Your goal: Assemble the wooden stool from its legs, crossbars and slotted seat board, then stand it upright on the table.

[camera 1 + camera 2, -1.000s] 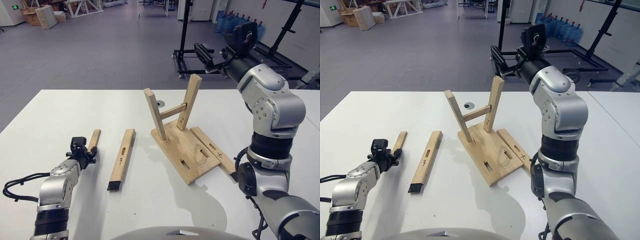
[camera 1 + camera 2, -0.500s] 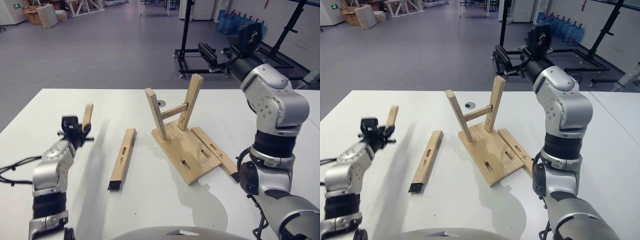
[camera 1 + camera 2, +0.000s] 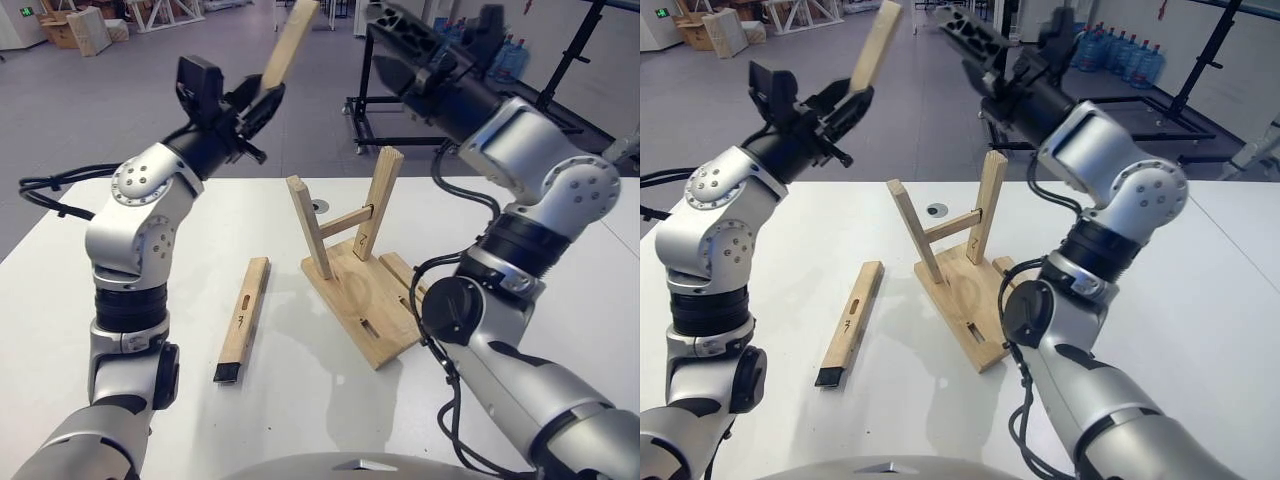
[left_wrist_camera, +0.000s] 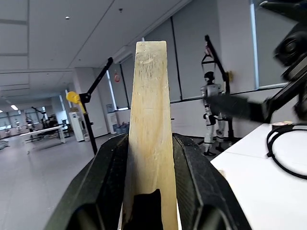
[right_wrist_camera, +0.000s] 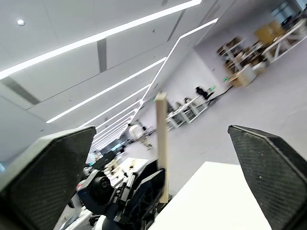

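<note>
My left gripper (image 3: 258, 100) is shut on a short wooden piece (image 3: 290, 40) and holds it high above the table's far left, the piece (image 4: 149, 120) sticking up between its fingers. My right gripper (image 3: 965, 50) is raised just to the right of it, open, facing the piece (image 5: 162, 143). The slotted seat board (image 3: 365, 305) lies on the white table (image 3: 300, 400); two legs (image 3: 310, 225) (image 3: 380, 200) joined by a crossbar (image 3: 345, 222) stand in it. A loose slotted leg (image 3: 245, 318) lies left of the board. Another wooden piece (image 3: 395, 268) lies by its right edge, partly behind my right arm.
A small round fitting (image 3: 320, 207) sits in the table behind the stool parts. Beyond the far edge stand black metal racks (image 3: 380, 110) and water bottles on an open floor. My right arm (image 3: 520, 230) rises over the table's right side.
My left arm has lifted the short wooden piece off the table's left side to high above it. My right forearm has swung up and to the left toward it.
</note>
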`<state>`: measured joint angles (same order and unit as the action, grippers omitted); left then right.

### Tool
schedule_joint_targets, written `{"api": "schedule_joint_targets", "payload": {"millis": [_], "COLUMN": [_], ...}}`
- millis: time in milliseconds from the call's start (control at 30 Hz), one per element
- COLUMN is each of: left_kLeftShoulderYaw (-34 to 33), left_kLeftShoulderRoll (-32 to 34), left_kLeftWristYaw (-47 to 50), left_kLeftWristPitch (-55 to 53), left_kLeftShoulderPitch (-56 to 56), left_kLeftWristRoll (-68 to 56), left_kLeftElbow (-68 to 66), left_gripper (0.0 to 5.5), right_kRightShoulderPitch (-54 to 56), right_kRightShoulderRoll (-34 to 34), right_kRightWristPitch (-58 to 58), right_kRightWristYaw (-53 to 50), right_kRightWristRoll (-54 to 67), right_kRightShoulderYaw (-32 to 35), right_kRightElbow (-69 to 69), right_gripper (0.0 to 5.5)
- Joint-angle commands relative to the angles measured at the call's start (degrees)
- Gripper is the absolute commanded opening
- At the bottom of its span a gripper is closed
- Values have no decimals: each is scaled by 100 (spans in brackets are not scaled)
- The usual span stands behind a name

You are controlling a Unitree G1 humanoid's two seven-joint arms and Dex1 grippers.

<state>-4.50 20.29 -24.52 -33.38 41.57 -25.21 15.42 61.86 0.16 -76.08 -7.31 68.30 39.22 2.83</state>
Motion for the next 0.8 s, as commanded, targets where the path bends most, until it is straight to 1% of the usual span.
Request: {"api": "schedule_joint_targets", "payload": {"millis": [33,167,267,500,600,700,800], "left_kLeftShoulderYaw": [216,399,407,634,721,717,725], "left_kLeftShoulderRoll": [-185,-217,-246,-170,-138,-134,-140], "left_kLeftWristYaw": [50,15,11,-93,-145,-180,-189], "left_kLeftWristPitch": [-117,-157,-199,-113,-51,-13,19], "left_kLeftShoulderPitch": [-109,-196,-238,-408,-431,-449,-428], "left_kLeftWristRoll": [-53,-27,-89,52,136,172,219], "left_kLeftElbow": [129,237,237,347,384,381,363], "left_gripper": [128,128,128,128,128,128,128], "right_kRightShoulderPitch": [-284,-275,-165,-156,-236,-276,-316], "right_kRightShoulderRoll": [355,368,202,111,73,-11,-55], "right_kRightWristPitch": [291,760,1101,1572,1647,1750,1852], "right_kRightWristYaw": [-546,-760,-817,-1022,-1120,-1179,-1217], "right_kRightWristRoll": [327,453,594,918,1067,1207,1269], "right_kRightShoulderYaw": [-277,-462,-528,-915,-1089,-1171,-1261], "right_kRightElbow": [40,-122,-295,-438,-478,-547,-576], "right_gripper": [509,509,509,509,457,389,348]}}
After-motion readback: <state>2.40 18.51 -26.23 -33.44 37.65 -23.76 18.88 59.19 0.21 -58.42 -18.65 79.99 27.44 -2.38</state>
